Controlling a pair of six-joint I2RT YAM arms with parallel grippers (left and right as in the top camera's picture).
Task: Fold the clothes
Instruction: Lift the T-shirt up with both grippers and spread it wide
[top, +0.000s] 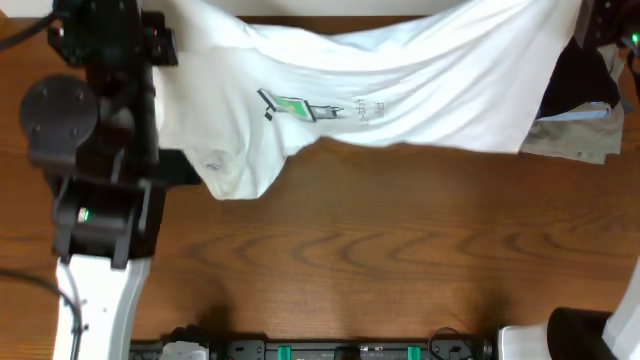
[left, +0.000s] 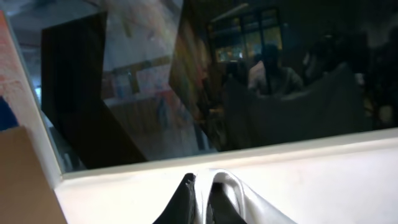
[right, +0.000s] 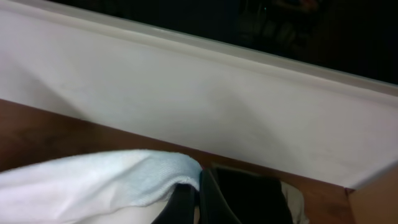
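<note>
White T-shirt (top: 400, 90) hangs between left gripper (left: 200, 190) and right gripper (right: 198, 193) — jaws shut on its edges — no fold yet.

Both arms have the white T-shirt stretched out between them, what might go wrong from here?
The left tool and right tool each pinch just a bit of the T-shirt; a tug may pull it free.
Its lower left corner hangs loose, so it may lie down creased.
The black garment sits at its right end and may get dragged.
</note>
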